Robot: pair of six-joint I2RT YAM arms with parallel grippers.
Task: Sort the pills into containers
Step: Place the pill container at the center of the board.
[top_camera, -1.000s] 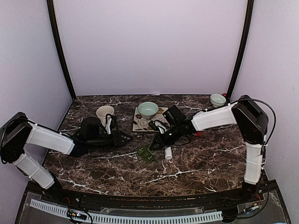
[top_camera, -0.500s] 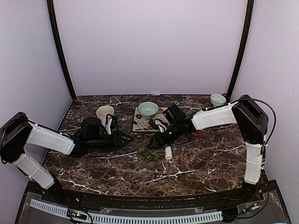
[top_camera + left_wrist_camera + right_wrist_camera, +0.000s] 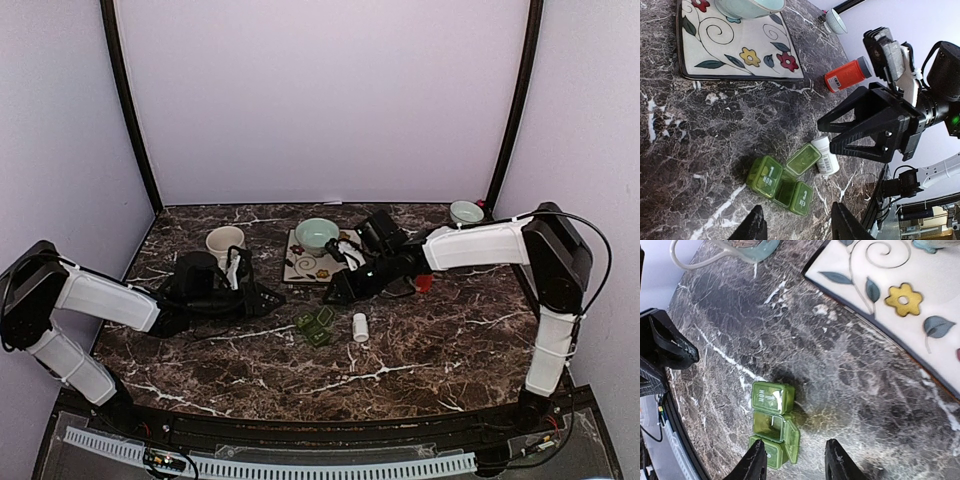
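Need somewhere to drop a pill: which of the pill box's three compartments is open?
The middle compartment: its lid is flipped back, while the MON compartment and compartment 3 are shut.

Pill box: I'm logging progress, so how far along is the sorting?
Done: the pill box has its middle lid open. In hand: nothing; the left gripper and right gripper jaws are open and empty. To do: no pills show in the open compartment, and the end lids are shut.

Green pill box (image 3: 782,182), middle lid open
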